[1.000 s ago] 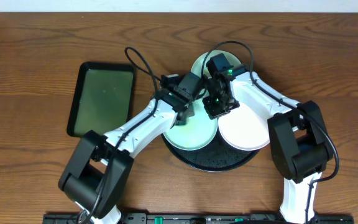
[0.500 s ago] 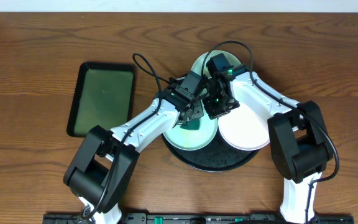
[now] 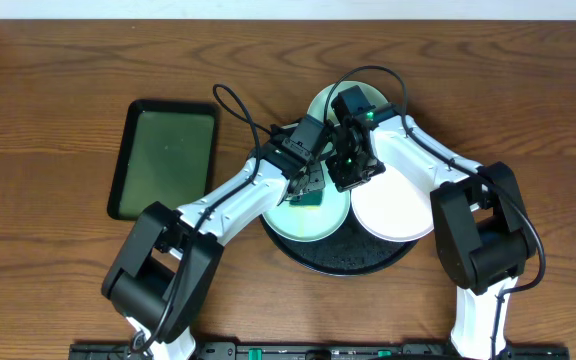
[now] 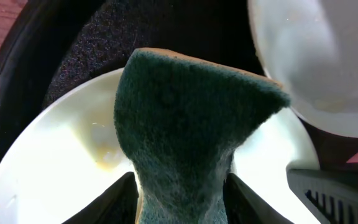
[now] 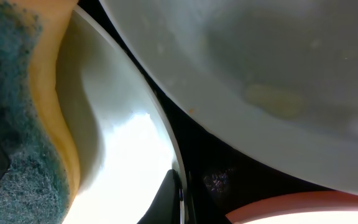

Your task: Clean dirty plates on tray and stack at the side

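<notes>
The black tray (image 3: 340,262) holds a mint plate (image 3: 298,222) at front left, a white plate (image 3: 398,210) at right and a second mint plate (image 3: 360,98) at the back. My left gripper (image 3: 309,190) is shut on a green and yellow sponge (image 4: 185,118) and presses it on the front mint plate (image 4: 48,168), next to a yellowish smear (image 4: 107,158). My right gripper (image 3: 346,176) is shut on that plate's right rim (image 5: 166,143). In the right wrist view one finger (image 5: 174,198) lies on the rim and the sponge (image 5: 11,143) is at left.
A rectangular dark green tray (image 3: 164,158) lies on the wooden table (image 3: 48,250) to the left. Both arms cross over the black tray's middle. A neighbouring plate (image 5: 266,81) with a faint yellowish spot lies close beside the held rim, and it also shows in the left wrist view (image 4: 328,56).
My left gripper has moved right with the sponge, further onto the front mint plate, mostly in the first half second. The right gripper has stayed on the rim.
</notes>
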Motion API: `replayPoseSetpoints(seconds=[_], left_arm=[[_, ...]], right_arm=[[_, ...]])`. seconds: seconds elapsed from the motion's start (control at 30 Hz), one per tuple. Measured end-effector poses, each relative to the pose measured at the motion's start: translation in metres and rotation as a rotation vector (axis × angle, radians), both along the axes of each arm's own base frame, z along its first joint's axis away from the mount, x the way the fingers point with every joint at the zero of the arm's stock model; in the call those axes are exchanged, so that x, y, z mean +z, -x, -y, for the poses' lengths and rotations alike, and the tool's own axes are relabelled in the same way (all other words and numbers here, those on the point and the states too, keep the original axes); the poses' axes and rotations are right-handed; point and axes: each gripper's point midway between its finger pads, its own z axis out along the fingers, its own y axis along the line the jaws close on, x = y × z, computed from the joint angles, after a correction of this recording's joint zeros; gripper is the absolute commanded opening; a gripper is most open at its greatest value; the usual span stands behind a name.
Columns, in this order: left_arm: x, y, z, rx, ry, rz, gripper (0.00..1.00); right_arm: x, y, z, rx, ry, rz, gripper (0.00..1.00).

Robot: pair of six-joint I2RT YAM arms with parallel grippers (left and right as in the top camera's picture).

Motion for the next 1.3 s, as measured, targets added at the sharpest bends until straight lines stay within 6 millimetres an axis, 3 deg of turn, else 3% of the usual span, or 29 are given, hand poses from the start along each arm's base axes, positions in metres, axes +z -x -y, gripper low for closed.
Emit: replayPoseSetpoints(seconds=[0.43,0.57,0.77,1.3], left_arm=[[0.007,0.001,0.003,-0.011,0.023,0.003,0.5],[-0.001,0.005,0.007,-0.023,0.033,-0.026,0.4],[-0.009,0.007,0.007,-0.024,0.029,-0.047,0.08],[-0.006,0.018,0.009,-0.055,0.05,-0.092,0.07]], right_arm=[[0.0,0.0,0.0,0.001,0.002,0.001,0.01],[0.0,0.0,0.0,0.001,0.002,0.001,0.01],[0.0,0.0,0.0,0.001,0.002,0.001,0.01],[0.0,0.0,0.0,0.001,0.002,0.001,0.01]])
